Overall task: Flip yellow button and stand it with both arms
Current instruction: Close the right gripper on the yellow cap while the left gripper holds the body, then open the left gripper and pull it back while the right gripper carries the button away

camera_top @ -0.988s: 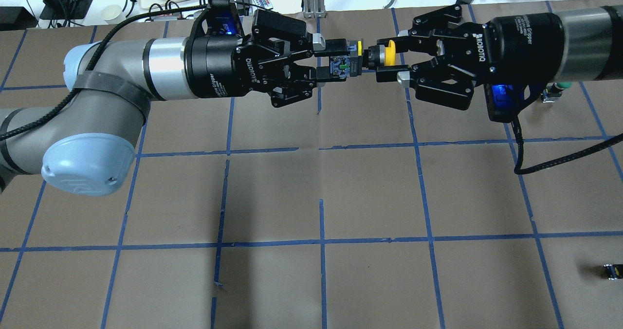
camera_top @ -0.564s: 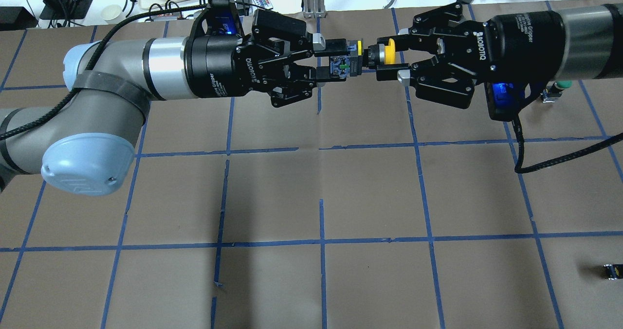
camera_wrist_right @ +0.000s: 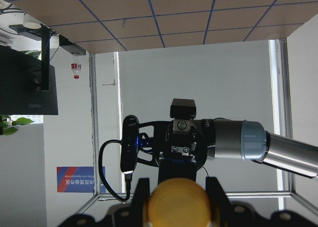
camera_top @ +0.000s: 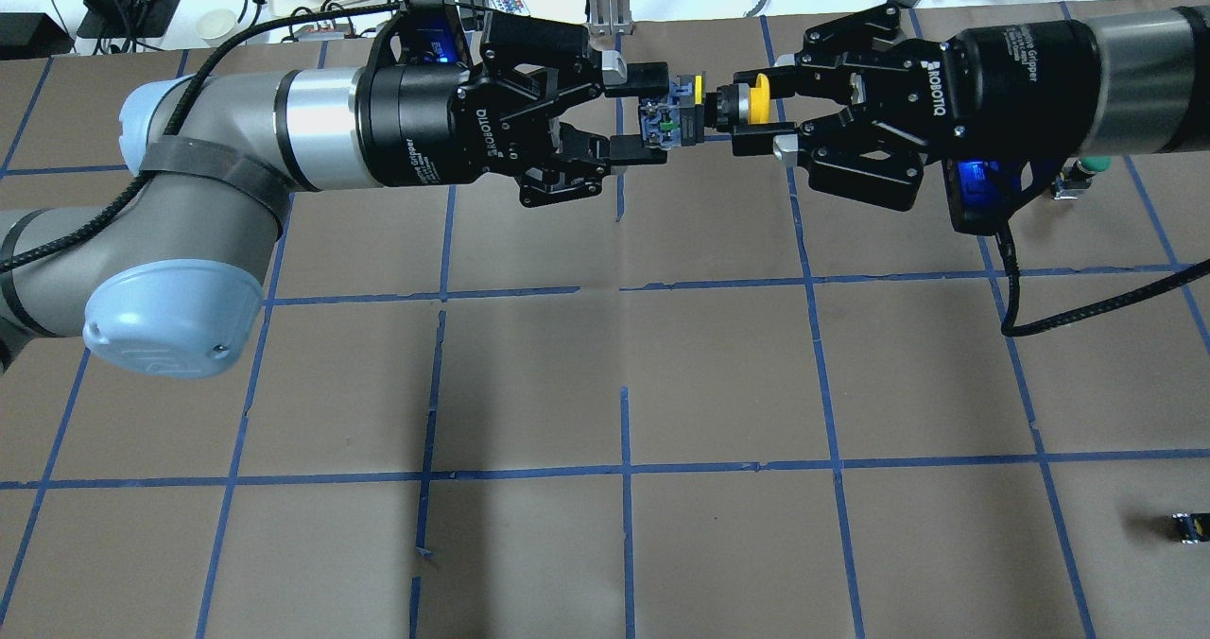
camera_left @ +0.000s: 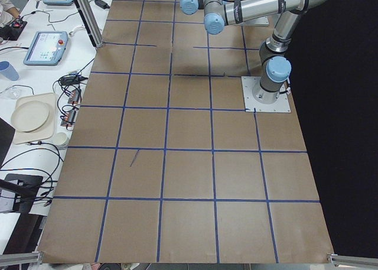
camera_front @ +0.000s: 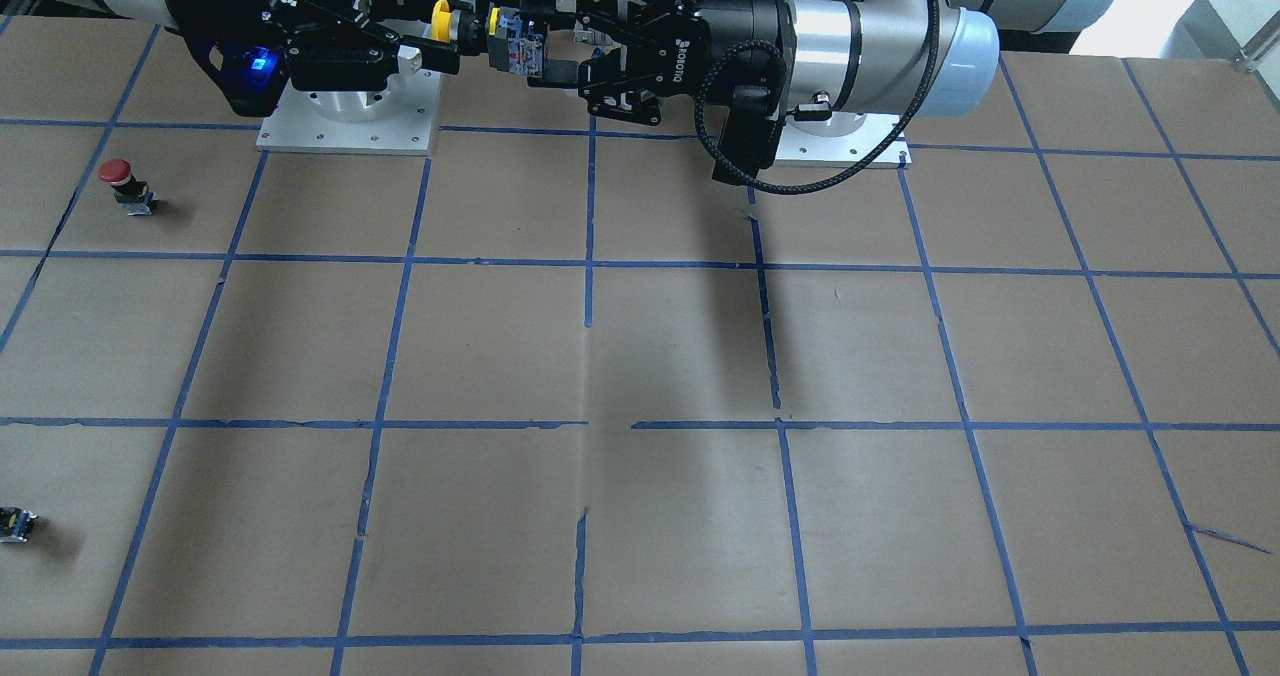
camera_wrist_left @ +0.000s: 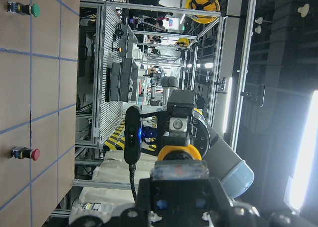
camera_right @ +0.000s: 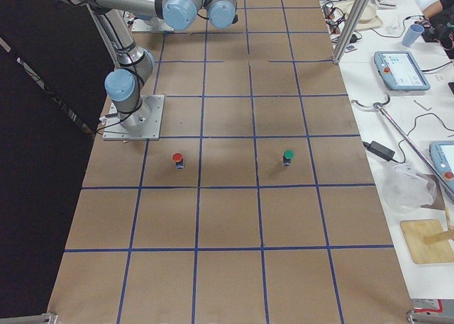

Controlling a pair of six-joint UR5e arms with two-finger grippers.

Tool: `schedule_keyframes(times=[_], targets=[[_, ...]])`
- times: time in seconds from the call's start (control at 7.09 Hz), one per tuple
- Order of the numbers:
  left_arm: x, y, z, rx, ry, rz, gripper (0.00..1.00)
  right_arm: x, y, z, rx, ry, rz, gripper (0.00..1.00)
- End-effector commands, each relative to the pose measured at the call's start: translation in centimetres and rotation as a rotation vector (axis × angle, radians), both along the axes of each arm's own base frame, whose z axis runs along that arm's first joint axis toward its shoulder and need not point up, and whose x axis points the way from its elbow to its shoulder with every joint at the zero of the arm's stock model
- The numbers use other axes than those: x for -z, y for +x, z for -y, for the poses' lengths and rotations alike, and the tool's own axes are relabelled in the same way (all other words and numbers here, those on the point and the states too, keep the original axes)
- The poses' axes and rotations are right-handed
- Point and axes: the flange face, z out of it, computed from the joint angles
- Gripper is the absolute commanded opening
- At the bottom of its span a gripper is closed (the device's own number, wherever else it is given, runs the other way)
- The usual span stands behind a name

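The yellow button (camera_top: 759, 98) hangs horizontally in the air above the far middle of the table, cap toward the right arm. My right gripper (camera_top: 756, 110) is shut on its yellow cap and neck. The grey-blue contact block (camera_top: 665, 121) points toward my left gripper (camera_top: 643, 112), whose fingers stand open on either side of the block. In the front-facing view the button (camera_front: 440, 20) sits between the right gripper (camera_front: 430, 26) and the left gripper (camera_front: 548, 36). The cap fills the bottom of the right wrist view (camera_wrist_right: 179, 202).
A red-capped button (camera_front: 120, 178) stands on the table on the robot's right side. A green-capped button (camera_right: 287, 156) stands farther out, partly hidden under the right arm in the overhead view. The red-capped button's dark base shows at the right edge of the overhead view.
My left gripper's fingers have spread apart off the contact block. The right gripper still holds the cap, and the button has stayed in place in the overhead view.
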Motion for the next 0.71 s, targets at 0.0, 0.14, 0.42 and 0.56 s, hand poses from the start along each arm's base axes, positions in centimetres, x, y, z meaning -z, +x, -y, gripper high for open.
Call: schedule_keyframes(times=[0.0, 0.14, 0.42, 0.56], targets=[[-0.5, 0.1, 0.3, -0.002, 0.033, 0.0, 1.0, 0.0, 0.0, 0.1, 0.0, 0.0, 0.0, 0.06], [-0.7, 1.5, 1.0, -0.032, 0.036, 0.012, 1.0, 0.0, -0.2, 0.3, 0.002, -0.001, -0.002, 0.06], [0.4, 4.3, 2.1, -0.096, 0.061, 0.152, 1.0, -1.7, -1.8, 1.0, -0.015, -0.05, -0.07, 0.06], [1.2, 4.8, 2.4, -0.107, 0.055, 0.259, 1.0, -2.7, -4.2, 1.3, -0.054, -0.109, -0.194, 0.06]])
